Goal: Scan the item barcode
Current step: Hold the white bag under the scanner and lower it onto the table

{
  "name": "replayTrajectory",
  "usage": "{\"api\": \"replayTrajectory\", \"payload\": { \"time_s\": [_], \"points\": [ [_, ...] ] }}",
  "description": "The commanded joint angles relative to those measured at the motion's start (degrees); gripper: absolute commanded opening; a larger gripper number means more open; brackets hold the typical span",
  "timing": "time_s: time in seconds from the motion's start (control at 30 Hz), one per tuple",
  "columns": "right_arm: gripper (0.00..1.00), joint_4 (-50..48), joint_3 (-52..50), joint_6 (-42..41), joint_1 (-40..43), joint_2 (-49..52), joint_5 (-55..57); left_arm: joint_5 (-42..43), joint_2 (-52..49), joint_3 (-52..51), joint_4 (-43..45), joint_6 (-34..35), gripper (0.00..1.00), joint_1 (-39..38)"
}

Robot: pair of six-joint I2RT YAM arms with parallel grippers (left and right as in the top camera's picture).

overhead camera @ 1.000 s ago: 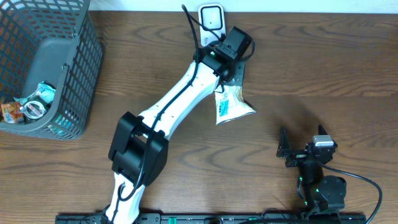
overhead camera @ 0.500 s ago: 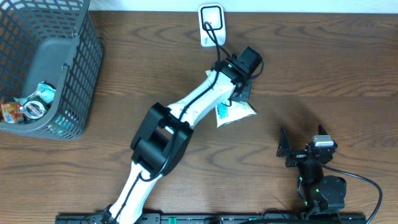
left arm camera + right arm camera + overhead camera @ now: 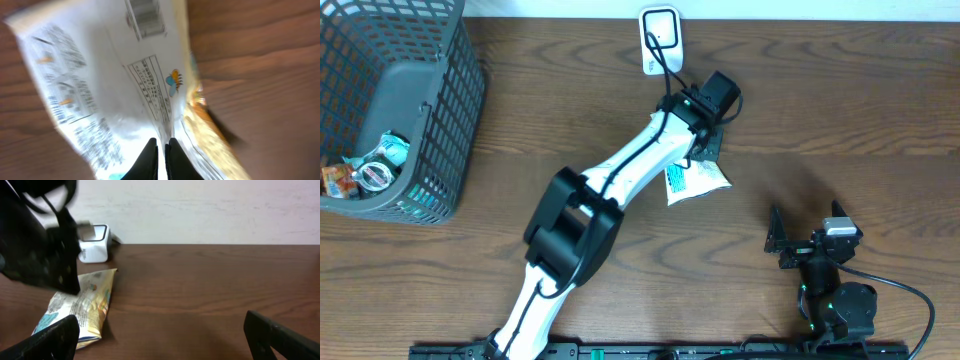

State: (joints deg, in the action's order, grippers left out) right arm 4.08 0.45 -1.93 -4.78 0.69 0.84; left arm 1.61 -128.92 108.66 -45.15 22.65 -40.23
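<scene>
Dark wood surface (image 3: 840, 110), pale wall behind. Nearest me: right claw (image 3: 788, 243), fingers apart, holding nothing, well off to one side. Further in: left claw (image 3: 161, 150), pinched together on one edge of the snack packet (image 3: 695, 182), which hangs below it. Beyond that claw: scanner (image 3: 660, 38). Risks, my guess: thin edge grip lets packet slip or swing; barcode (image 3: 145, 17) angled off the scanner or creased, so no read.

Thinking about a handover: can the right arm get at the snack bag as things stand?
Probably yes. The right gripper is open, with bare table between it and the bag. But the left gripper is shut on the bag, leaving only part exposed.
</scene>
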Motion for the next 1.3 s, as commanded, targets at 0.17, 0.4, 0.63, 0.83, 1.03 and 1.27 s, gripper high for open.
{"api": "replayTrajectory", "payload": {
  "time_s": [0.17,0.4,0.63,0.83,1.03,1.27],
  "points": [
    [0.99,0.22,-0.13,-0.59,0.20,-0.37,0.07,0.09,3.98,-3.10,-0.55,6.10,0.08,0.02],
    [0.99,0.20,-0.13,-0.57,0.20,-0.37,0.09,0.72,2.47,-7.50,3.96,7.89,0.08,-2.60],
    [0.99,0.22,-0.13,-0.57,0.20,-0.37,0.09,0.59,0.02,-10.21,8.63,7.34,0.09,-5.33],
    [0.99,0.20,-0.13,-0.57,0.20,-0.37,0.07,0.44,1.05,-9.35,8.20,0.74,0.09,-5.14],
    [0.99,0.20,-0.13,-0.57,0.20,-0.37,0.07,0.24,9.55,-7.04,7.61,-1.99,0.10,-3.63],
    [0.99,0.20,-0.13,-0.57,0.20,-0.37,0.09,-5.07,17.68,-7.10,7.72,-3.32,0.13,-0.57]
  ]
}}
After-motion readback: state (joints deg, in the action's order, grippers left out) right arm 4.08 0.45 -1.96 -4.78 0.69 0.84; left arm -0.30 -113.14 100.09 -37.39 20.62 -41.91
